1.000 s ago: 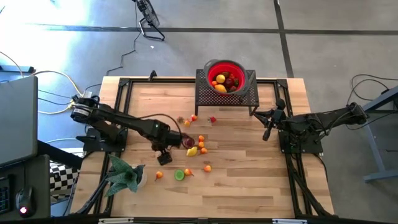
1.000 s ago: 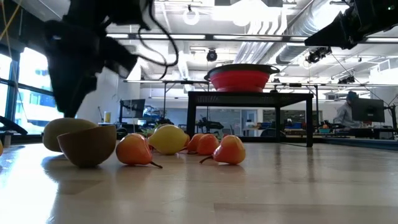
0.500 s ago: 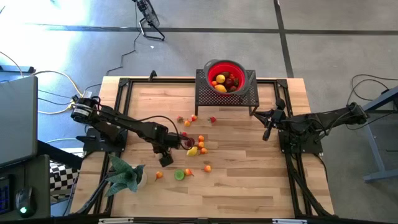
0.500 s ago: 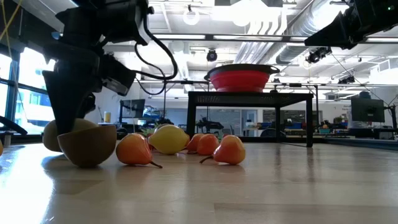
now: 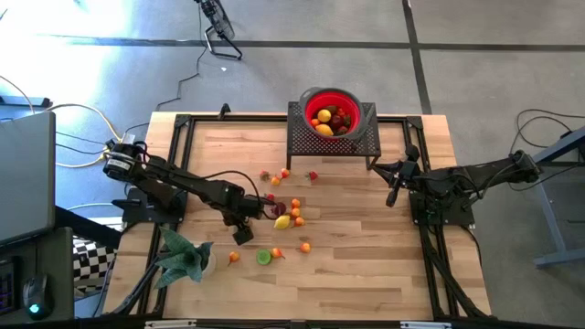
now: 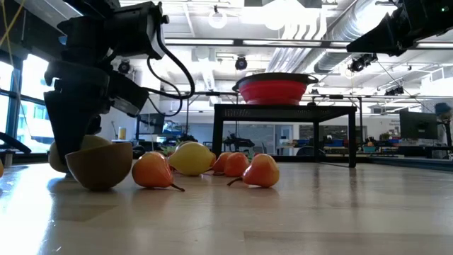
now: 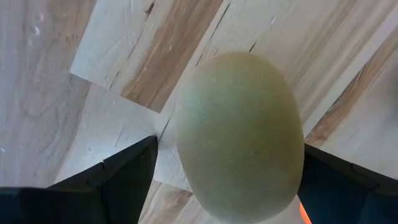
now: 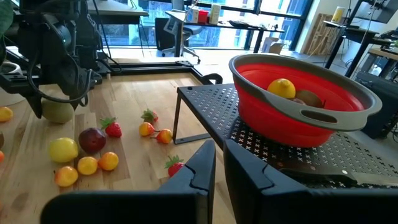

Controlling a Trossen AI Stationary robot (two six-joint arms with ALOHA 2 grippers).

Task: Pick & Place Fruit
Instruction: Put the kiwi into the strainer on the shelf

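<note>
Straddling the pale green-brown egg-shaped toy kiwi [image 7: 239, 134] on the wooden desk [image 5: 366, 238], the left gripper [image 5: 249, 212] holds its jaws apart; light, smooth, rounded, best pinched across its middle.

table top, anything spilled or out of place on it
Nothing looks broken or spilled. Small fruits lie scattered loose mid-table, and more already sit in the red bowl on the black mesh stand. A green leafy plant lies near the front left corner. The left gripper straddles a greenish fruit.

toy fruit [image 5: 294, 216] scattered mid-table, some in bowl
</note>
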